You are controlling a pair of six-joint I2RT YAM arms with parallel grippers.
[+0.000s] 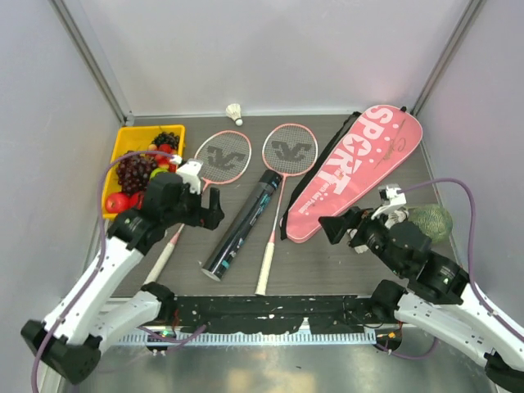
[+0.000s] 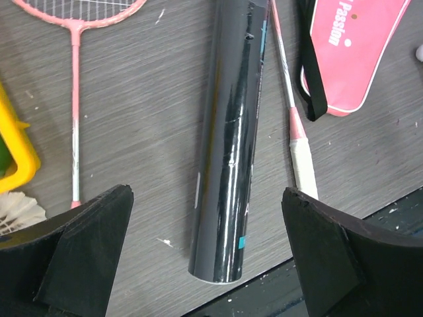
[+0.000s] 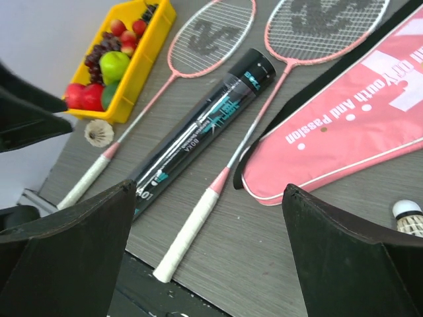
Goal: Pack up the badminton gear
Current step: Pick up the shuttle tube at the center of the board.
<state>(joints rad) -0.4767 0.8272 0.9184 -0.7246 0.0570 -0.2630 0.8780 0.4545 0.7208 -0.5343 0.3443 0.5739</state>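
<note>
We record the tube (image 2: 228,152) lying flat between one racket (image 2: 75,119) and the other racket (image 2: 295,132); bag (image 2: 357,46) beyond; left gripper (image 2: 206,198) spread wide.

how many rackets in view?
2: the left racket beside the yellow tray, handle partly under the left arm; the right racket between the dark tube and pink bag.

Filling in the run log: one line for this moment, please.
left gripper open, empty | right gripper open, empty | tube, rackets, bag on table | nothing packed yet
</note>
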